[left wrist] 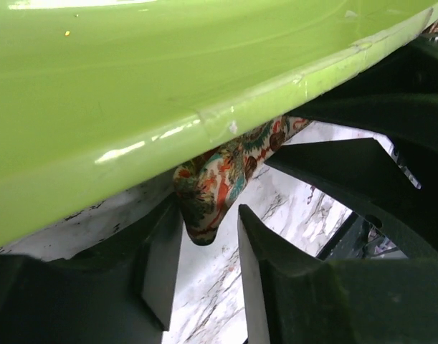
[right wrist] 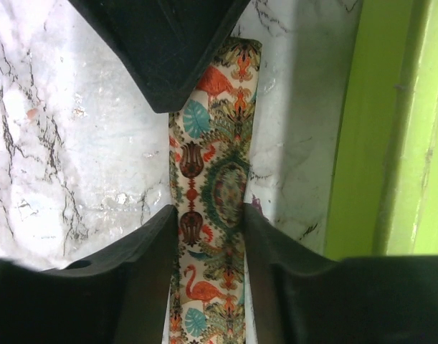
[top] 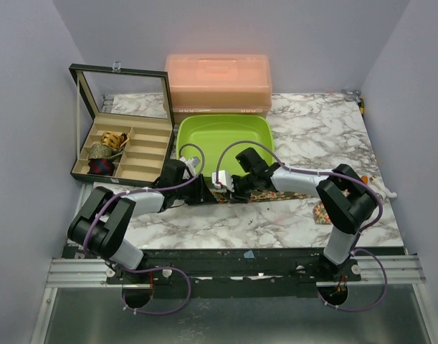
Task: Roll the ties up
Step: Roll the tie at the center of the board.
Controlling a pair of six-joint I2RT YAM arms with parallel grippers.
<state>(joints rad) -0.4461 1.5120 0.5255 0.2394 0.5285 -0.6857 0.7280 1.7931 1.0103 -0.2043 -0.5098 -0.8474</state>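
Observation:
A floral tie (top: 290,195) lies flat on the marble table in front of the lime-green tray (top: 222,129), its wide end (top: 323,212) at the right. My right gripper (top: 236,188) is open, one finger on each side of the tie (right wrist: 211,179) near its narrow end, touching its edges. My left gripper (top: 204,192) is closing right beside it. In the left wrist view the tie's narrow tip (left wrist: 211,193) sits between the fingertips of the left gripper (left wrist: 208,244), under the tray's rim (left wrist: 204,115). The dark shape above the tie in the right wrist view is a left finger (right wrist: 168,50).
An open compartment box (top: 122,147) holding rolled ties (top: 104,154) stands at the back left. An orange lidded bin (top: 219,82) sits behind the tray. The tray's wall (right wrist: 376,143) runs close along the back of the tie.

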